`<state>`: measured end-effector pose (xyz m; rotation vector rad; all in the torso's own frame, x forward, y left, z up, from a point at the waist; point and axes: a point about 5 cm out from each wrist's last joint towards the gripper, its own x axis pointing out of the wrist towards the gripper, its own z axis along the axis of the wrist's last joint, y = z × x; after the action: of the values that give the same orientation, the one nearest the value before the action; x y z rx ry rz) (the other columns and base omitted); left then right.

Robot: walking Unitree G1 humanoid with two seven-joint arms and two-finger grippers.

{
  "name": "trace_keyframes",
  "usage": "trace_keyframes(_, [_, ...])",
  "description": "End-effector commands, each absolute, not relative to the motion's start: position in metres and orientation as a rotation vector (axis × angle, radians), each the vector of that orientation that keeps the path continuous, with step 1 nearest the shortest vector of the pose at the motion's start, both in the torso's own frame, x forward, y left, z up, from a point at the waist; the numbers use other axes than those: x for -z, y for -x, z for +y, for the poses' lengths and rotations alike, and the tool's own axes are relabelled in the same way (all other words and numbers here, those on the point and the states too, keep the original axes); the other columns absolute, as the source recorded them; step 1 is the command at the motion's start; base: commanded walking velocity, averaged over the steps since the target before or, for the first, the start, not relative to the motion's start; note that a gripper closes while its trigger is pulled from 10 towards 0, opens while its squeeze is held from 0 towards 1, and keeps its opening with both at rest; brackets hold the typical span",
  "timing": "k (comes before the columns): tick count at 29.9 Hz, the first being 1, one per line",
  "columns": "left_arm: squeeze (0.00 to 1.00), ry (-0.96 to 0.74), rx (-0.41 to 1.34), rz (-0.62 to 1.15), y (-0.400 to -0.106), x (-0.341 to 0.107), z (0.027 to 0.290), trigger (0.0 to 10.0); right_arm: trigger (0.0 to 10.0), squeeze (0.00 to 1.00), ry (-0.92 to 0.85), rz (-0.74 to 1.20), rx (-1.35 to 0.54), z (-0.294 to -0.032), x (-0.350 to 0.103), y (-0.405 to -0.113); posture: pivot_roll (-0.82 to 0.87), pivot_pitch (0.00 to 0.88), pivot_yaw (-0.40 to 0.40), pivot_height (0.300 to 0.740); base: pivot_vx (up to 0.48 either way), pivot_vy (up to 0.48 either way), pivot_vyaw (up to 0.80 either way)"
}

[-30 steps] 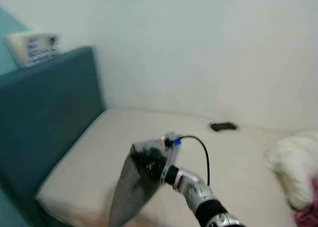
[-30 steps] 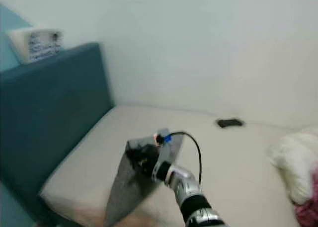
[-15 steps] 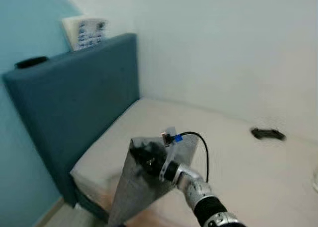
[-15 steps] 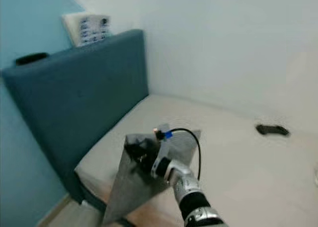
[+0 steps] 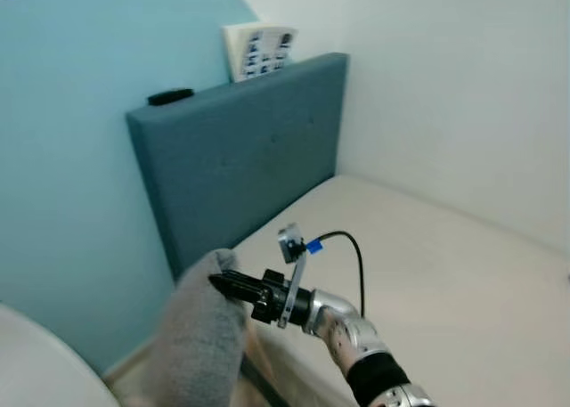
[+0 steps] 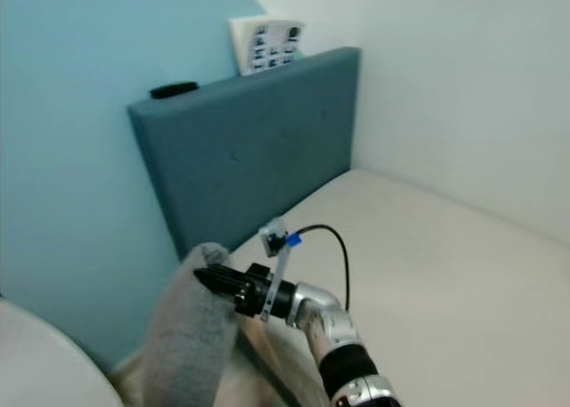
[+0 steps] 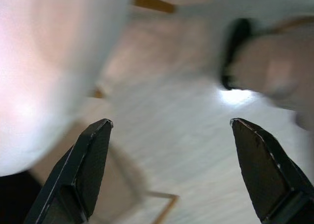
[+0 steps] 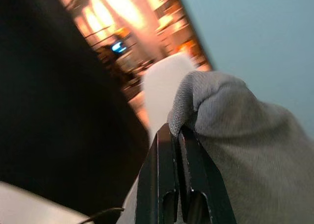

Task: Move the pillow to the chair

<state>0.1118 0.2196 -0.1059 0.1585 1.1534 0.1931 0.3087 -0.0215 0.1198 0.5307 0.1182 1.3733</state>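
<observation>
Here the right end effector (image 5: pixel 223 282) is clamped on the grey pillow (image 5: pixel 198 345), which hangs from its fingers just in front of the blue headboard (image 5: pixel 240 149), off the bed's (image 5: pixel 445 273) corner. The left end effector (image 7: pixel 169 170) hangs with fingers apart above the floor (image 7: pixel 186 150).

Bedroom, bed (image 5: pixel 427 264), padded blue headboard (image 5: pixel 240 158)

Right hand (image 5: pixel 223 283) – gray pillow (image 5: pixel 196 345) swung off bed, now hanging.
</observation>
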Motion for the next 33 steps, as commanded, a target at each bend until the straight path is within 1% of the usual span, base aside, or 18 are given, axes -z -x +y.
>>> trace_keyframes(1, [0.0, -0.167, -0.187, 1.156, -0.112, 0.106, 0.222, 10.0, 10.0, 0.0, -0.649, 0.017, -1.49, 0.015, -0.139, -0.294, 0.07, 0.032, -0.053, 0.74, 0.0, 0.0, 0.8])
trace_keyframes(14, [0.0, -0.153, -0.159, 1.162, -0.111, 0.107, 0.216, 10.0, 10.0, 0.0, -0.637, 0.003, -1.47, 0.008, -0.147, -0.298, 0.07, 0.031, -0.06, 0.74, 0.0, 0.0, 0.8])
trace_keyframes(21, [0.0, -0.148, -0.156, 1.165, -0.109, 0.108, 0.214, 10.0, 10.0, 0.0, -0.647, 0.002, -1.472, 0.009, -0.15, -0.295, 0.08, 0.033, -0.06, 0.74, 0.0, 0.0, 0.8])
trace_keyframes(33, [0.0, -0.15, -0.154, 1.173, -0.106, 0.108, 0.215, 10.0, 10.0, 0.0, -0.668, -0.016, -1.438, 0.01, -0.156, -0.299, 0.09, 0.046, -0.064, 0.74, 0.0, 0.0, 0.8])
